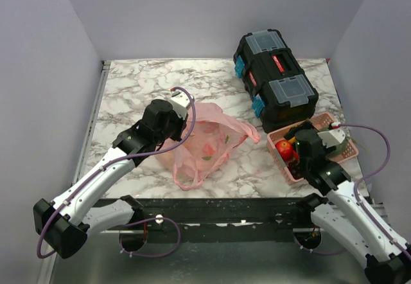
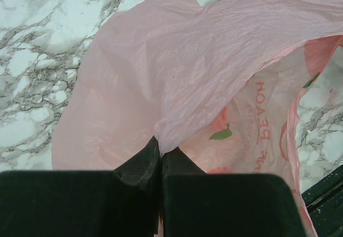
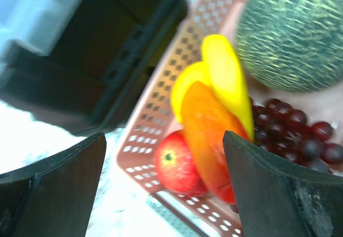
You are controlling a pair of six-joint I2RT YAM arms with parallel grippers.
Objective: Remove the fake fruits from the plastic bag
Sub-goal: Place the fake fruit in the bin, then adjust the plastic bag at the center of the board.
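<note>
Left claw: pinched tight on a fold of the pink plastic bag, film trapped between the two fingers. The bag lies crumpled on the marble counter, left of the black toolbox and towards the arms. Its mouth gapes to the claw's right, with peach print and lettering showing on the inner wall. Can't tell if any fruit is inside.

Right claw: fingers spread wide, gripping nothing, hovering over the pink basket. The basket sits just on the near side of the toolbox. In it, under the claw: yellow banana, orange fruit and yellow round fruit, bunched together. A red apple is against the basket wall beside them. The dark grape bunch and green netted melon are deeper in the basket. The wrist view is blurred.
</note>
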